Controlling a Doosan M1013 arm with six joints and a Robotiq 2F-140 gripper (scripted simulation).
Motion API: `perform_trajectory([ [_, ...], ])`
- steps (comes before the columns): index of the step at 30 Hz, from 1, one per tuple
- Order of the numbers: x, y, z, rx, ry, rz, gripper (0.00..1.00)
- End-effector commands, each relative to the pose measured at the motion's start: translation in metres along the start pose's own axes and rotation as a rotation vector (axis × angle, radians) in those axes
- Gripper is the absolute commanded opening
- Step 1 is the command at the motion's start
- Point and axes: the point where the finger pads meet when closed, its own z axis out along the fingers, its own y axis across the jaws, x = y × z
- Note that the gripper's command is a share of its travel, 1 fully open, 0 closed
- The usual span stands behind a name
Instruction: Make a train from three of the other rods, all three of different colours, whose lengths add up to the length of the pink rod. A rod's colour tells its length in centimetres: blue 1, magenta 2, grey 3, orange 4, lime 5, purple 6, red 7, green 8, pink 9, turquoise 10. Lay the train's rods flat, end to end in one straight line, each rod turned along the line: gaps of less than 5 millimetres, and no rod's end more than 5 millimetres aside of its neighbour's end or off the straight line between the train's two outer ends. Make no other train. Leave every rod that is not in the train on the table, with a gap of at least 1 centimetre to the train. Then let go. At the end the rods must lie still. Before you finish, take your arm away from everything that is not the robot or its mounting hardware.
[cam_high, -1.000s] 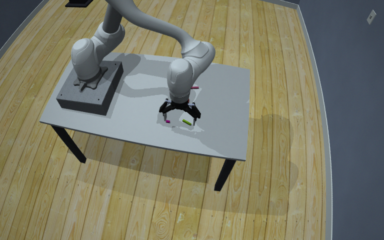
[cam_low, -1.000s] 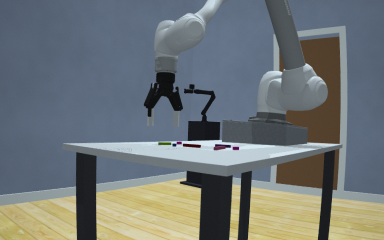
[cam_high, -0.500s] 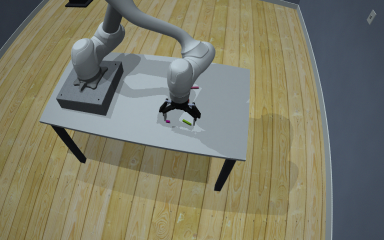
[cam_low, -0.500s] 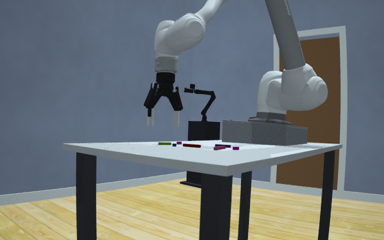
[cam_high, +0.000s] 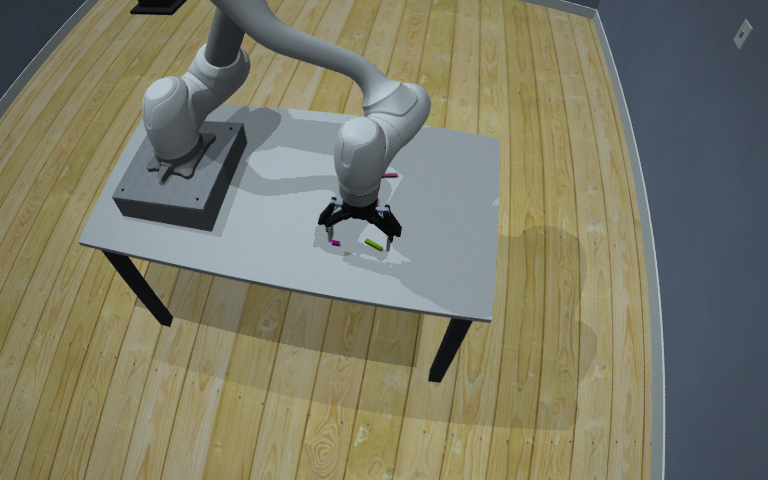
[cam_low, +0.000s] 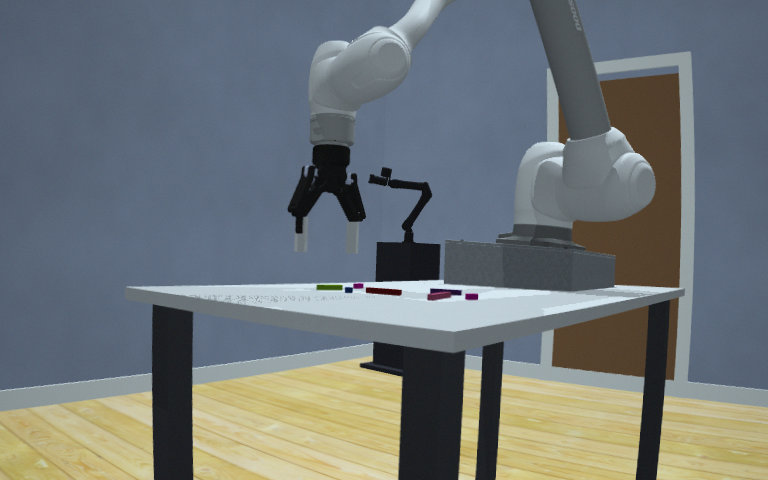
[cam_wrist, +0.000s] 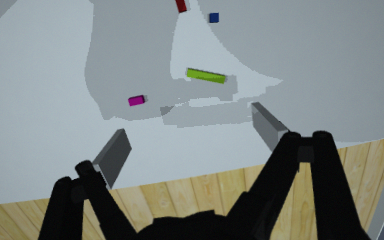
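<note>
Grey table (cam_high: 453, 169) is carrying all the rods loose and unjoined, with the gripper (cam_low: 326, 242) hanging well above them, fingers spread to full width and nothing between them. Judged from this, no train is started; pink needs three colours summing to nine, for instance purple (cam_low: 447, 291), magenta (cam_wrist: 136, 100) and blue (cam_wrist: 214, 17). For a sound pick, the wrist should be squaring to the chosen rod's long axis and centring over it before descending, the lime rod (cam_wrist: 205, 75) staying clear.

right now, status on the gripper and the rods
Gripper open, empty, well above the table. Lime rod and magenta rod lie loose below it, apart; no train visible. Nothing between fingers and rods.
</note>
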Motion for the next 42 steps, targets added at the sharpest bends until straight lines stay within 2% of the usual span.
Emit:
perform_trajectory([
  [1, 0.0, 0.0, 0.0, 0.0, 0.0, 0.0, 1.0],
  [31, 0.001, 0.0, 0.0, 0.0, 0.0, 0.013, 1.0],
  [34, 0.005, 0.0, 0.0, 0.0, 0.0, 0.091, 1.0],
  [39, 0.016, 0.001, 0.0, 0.0, 0.0, 0.32, 1.0],
  [41, 0.016, 0.001, 0.0, 0.0, 0.0, 0.32, 1.0],
  [42, 0.02, 0.001, 0.0, 0.0, 0.0, 0.4, 1.0],
])
